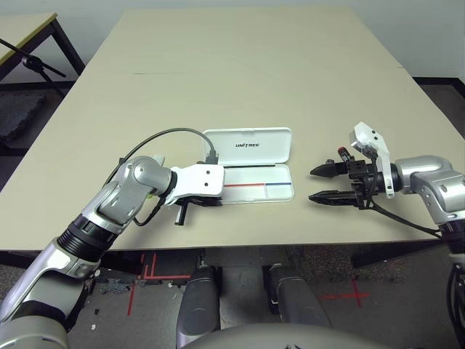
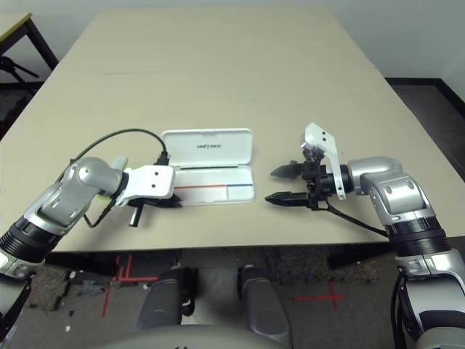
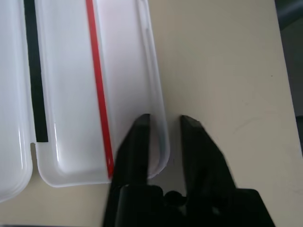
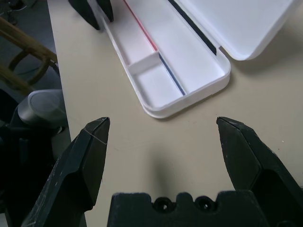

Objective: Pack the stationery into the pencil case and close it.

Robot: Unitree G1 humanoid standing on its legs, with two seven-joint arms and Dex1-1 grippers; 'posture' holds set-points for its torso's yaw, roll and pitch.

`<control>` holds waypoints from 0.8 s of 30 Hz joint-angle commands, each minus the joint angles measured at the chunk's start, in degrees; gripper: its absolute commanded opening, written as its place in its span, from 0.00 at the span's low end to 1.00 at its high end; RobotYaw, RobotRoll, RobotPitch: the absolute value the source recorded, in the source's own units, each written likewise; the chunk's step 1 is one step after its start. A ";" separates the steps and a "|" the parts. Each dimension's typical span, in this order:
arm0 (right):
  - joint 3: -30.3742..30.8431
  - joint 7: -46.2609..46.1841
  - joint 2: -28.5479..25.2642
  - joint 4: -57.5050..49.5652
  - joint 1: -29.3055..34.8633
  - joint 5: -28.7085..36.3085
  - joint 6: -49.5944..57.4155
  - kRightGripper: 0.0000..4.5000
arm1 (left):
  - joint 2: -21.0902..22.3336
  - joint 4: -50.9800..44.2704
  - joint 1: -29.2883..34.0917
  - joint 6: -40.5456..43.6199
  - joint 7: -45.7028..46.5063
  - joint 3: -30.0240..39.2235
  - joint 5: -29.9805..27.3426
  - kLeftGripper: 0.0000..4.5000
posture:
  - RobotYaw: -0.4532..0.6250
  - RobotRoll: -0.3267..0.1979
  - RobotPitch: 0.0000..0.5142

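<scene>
Two grippers flanking an open pencil case mid-table: left gripper parted, straddling the tray's near wall; light-green highlighter behind that arm. Right gripper spread wide, empty, red marker just behind. Case probably light, rigid, slippery; best nudged at the lid edge.

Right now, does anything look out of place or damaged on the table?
No damage or spill. The flat white plastic pencil case lies open and empty, and the left gripper straddles its near wall at one end, one finger inside.
</scene>
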 commanded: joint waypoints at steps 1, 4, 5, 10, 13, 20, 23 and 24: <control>1.03 0.22 0.16 1.12 -0.04 -0.83 -0.99 1.00 | 1.24 -4.58 1.24 1.44 -1.28 2.12 -2.44 0.60 | 0.40 0.62 0.25; 0.86 0.40 0.15 1.46 -0.24 -0.87 -1.07 1.00 | 2.46 -8.72 2.01 3.42 -2.20 4.84 -5.67 0.85 | 0.40 0.62 0.25; 0.81 0.41 0.11 1.35 -0.30 -0.80 -0.92 1.00 | 2.86 -9.77 2.15 4.06 -2.31 5.87 -6.73 0.95 | 0.40 0.62 0.25; 0.37 0.58 -0.17 1.24 -0.59 -0.47 -0.57 1.00 | 4.52 -11.84 0.41 6.84 -1.62 11.69 -11.29 0.99 | 0.40 0.62 0.24; -0.58 0.42 -0.24 1.42 -1.04 0.16 -0.22 1.00 | 4.40 -11.70 -1.27 8.60 -0.83 14.79 -13.85 0.99 | 0.40 0.62 0.23; -2.14 0.40 -0.78 1.26 -1.22 1.73 0.01 1.00 | 5.38 -11.79 -1.73 9.98 -0.63 16.74 -16.73 0.99 | 0.39 0.62 0.23; -2.71 0.04 -1.10 0.73 -1.09 2.13 0.13 1.00 | 5.66 -11.90 -1.80 10.08 -0.52 16.64 -17.33 0.99 | 0.39 0.62 0.23; -3.01 -0.26 -1.17 0.64 -1.05 2.17 0.03 1.00 | 5.63 -11.84 -1.90 10.07 -0.48 16.55 -17.44 0.99 | 0.38 0.62 0.23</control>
